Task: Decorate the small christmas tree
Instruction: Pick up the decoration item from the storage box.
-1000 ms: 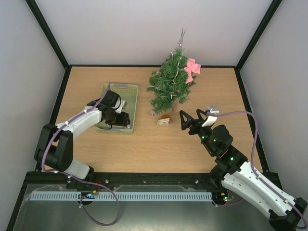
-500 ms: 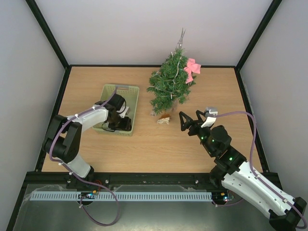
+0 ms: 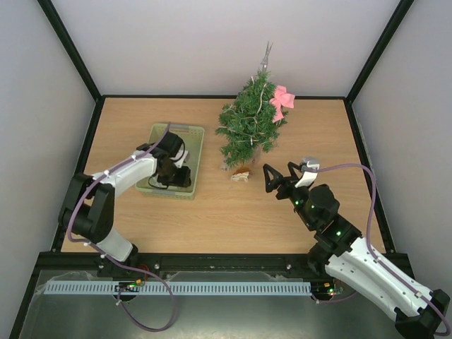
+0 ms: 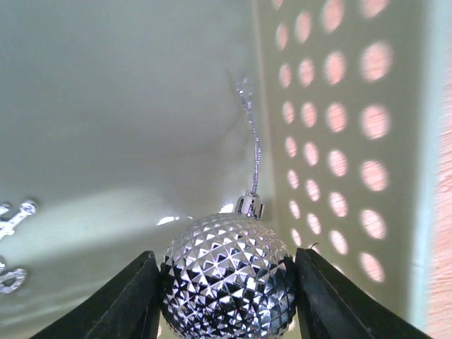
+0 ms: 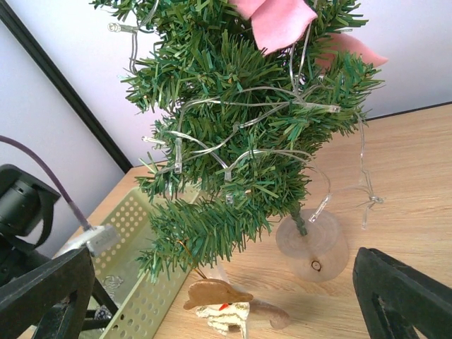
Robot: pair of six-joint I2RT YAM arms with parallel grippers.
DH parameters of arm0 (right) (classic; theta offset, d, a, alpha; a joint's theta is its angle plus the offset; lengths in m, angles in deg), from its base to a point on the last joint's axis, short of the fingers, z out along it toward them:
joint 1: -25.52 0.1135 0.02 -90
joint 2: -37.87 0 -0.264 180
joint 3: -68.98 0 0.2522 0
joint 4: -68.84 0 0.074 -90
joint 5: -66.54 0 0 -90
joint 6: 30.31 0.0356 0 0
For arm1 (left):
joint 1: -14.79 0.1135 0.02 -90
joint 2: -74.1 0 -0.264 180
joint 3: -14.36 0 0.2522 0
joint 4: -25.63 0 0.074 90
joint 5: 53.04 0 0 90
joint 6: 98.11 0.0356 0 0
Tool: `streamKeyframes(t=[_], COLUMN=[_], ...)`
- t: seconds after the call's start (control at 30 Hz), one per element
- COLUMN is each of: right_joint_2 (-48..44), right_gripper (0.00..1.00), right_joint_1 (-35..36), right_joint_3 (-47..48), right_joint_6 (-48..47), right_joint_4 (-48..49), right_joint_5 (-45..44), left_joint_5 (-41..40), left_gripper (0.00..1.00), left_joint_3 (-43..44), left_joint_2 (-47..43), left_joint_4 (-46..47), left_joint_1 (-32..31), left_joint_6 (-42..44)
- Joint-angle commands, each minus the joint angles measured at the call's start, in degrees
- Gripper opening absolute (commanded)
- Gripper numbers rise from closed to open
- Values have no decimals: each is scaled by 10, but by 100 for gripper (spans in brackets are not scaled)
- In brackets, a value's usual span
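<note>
The small christmas tree (image 3: 251,123) stands at the back middle of the table, strung with clear lights and wearing a pink bow (image 3: 282,101). Down inside the pale green basket (image 3: 176,128), my left gripper (image 3: 176,173) has both jaws pressed against a faceted silver bauble (image 4: 226,275), whose silver thread (image 4: 254,141) trails up the basket floor. My right gripper (image 3: 280,174) is open and empty, pointing at the tree (image 5: 240,141) from the near right. A small hatted figure ornament (image 5: 222,304) hangs from a low branch by a gold thread.
The tree's round clear plastic base (image 5: 312,244) sits on the table ahead of the right gripper. The basket's perforated wall (image 4: 339,141) is close on the bauble's right. Another silver ornament (image 4: 10,219) lies at the left of the basket floor.
My left gripper has shifted within the basket and narrowed its jaws onto the silver bauble. The right arm has barely moved.
</note>
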Motion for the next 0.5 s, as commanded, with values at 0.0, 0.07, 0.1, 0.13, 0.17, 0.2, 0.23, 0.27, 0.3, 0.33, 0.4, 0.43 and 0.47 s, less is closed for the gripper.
streamKeyframes(t=[0.0, 0.07, 0.1, 0.13, 0.17, 0.2, 0.23, 0.27, 0.3, 0.33, 0.4, 0.43, 0.47], right_joint_2=[-15, -22, -23, -23, -30, -36, -35, -31, -28, -22, -4, 1, 5], right_gripper=[98, 98, 98, 98, 98, 98, 98, 98, 98, 99, 94, 89, 84], right_joint_1=[-1, -1, -2, -2, -2, -2, -1, -2, -2, -1, -1, -1, -1], right_joint_3=[2, 8, 10, 12, 14, 18, 24, 32, 42, 51, 67, 72, 75], right_joint_6=[5, 8, 10, 14, 16, 17, 17, 17, 17, 17, 17, 20, 23], right_joint_4=[9, 4, 3, 3, 3, 0, -3, -11, -18, -26, -34, -35, -32], right_joint_5=[-1, 8, 12, 14, 15, 20, 26, 35, 44, 56, 91, 103, 123], left_joint_5=[-13, -14, -15, -15, -14, -12, -7, 0, 9, 19, 45, 60, 76], left_gripper=[45, 44, 43, 43, 42, 42, 42, 42, 42, 42, 41, 40, 40], left_joint_3=[29, 33, 34, 36, 38, 41, 44, 48, 51, 52, 56, 56, 55], left_joint_2=[-44, -60, -68, -77, -86, -95, -105, -117, -129, -143, -174, -189, -204], left_joint_4=[-23, -25, -26, -26, -26, -28, -29, -28, -26, -23, -5, 7, 19], left_joint_1=[-2, -2, -2, -2, -2, -2, -2, -1, -2, -2, -3, -3, -2], left_joint_6=[6, 10, 12, 14, 19, 25, 32, 41, 50, 60, 74, 76, 75])
